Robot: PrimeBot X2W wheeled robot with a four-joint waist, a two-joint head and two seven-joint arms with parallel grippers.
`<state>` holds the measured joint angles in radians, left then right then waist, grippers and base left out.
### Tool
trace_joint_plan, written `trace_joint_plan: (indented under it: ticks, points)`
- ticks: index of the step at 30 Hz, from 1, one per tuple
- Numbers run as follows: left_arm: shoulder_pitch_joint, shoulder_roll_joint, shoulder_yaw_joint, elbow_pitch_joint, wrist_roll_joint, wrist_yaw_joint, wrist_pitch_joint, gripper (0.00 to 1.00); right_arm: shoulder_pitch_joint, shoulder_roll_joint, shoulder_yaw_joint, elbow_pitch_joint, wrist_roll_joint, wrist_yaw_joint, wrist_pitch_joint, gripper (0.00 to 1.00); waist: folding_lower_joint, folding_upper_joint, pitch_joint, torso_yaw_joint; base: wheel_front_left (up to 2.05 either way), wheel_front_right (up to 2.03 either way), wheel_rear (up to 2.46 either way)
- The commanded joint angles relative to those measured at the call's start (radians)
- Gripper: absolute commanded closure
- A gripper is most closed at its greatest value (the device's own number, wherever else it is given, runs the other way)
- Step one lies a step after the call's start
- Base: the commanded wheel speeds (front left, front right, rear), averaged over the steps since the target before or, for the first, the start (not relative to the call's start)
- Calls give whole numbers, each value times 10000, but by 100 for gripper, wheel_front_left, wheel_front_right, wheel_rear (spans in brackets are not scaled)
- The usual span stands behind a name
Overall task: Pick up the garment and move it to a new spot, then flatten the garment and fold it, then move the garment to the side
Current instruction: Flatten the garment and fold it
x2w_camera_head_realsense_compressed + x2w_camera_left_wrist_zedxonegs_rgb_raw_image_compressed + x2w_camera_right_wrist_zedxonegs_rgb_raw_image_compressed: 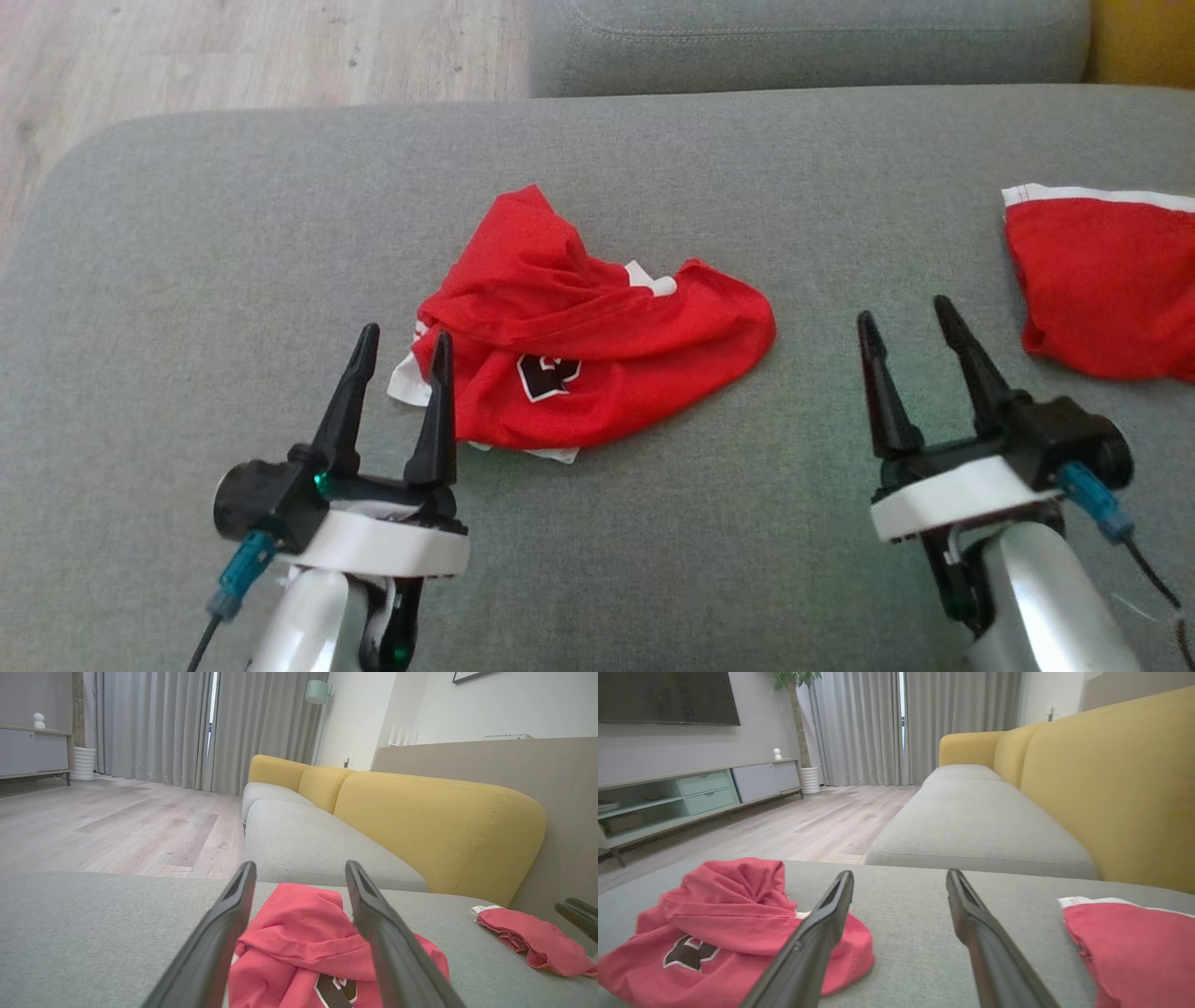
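Hovering released and empty, left gripper [406,331] is framing the crumpled garment [579,355] between its fingers [434,401], right gripper [904,308] aside; pinching a hem is looking wisest.

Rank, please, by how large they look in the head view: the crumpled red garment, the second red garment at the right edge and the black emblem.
1. crumpled red garment
2. second red garment, cut off by the picture's edge, so its full size is unsure
3. black emblem
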<state>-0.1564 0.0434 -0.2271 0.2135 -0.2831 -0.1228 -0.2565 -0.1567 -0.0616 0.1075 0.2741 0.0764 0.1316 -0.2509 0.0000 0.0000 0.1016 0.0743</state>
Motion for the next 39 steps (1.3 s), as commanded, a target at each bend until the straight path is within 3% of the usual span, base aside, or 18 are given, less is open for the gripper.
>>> trace_joint_plan:
  ticks: [1,8,14,21,28,36,37,38,39]
  points:
    - [-280,68,270,-381,-55,66,-53,0,-205,102,194,-445,-13,-9,-107,0,0,0,28,-12,0,0,0]
    - [-411,68,72,-319,-87,50,-53,0,-159,111,348,-903,283,-9,-108,0,0,0,200,115,0,0,0]
    - [-663,68,-103,-237,-157,24,-53,0,-909,112,1320,-570,-102,-9,-91,0,0,0,597,693,0,0,0]
    - [-859,68,-429,-94,-434,42,-53,0,-2396,111,2942,1072,-791,-9,557,0,0,0,1118,1569,0,0,0]
    - [-1022,68,-671,-26,-689,142,-53,0,-3824,-320,4580,2958,-778,-9,815,0,0,0,1384,2352,0,0,0]
    - [-1043,68,-786,-27,-852,252,-53,0,-4842,-505,5297,4562,-702,-9,715,0,0,0,1429,2734,0,0,0]
    - [-1033,68,-793,-36,-862,266,-53,0,-4926,-483,5256,4736,-726,-9,686,5,0,0,1435,2741,0,0,0]
    - [-1023,68,-796,-45,-868,280,-53,0,-5004,-452,5160,4879,-742,-9,625,83,0,0,1439,2740,0,0,0]
    - [-1012,68,-797,-52,-869,293,-53,0,-5060,-411,5048,5000,-749,-9,551,100,0,0,1439,2732,0,0,0]
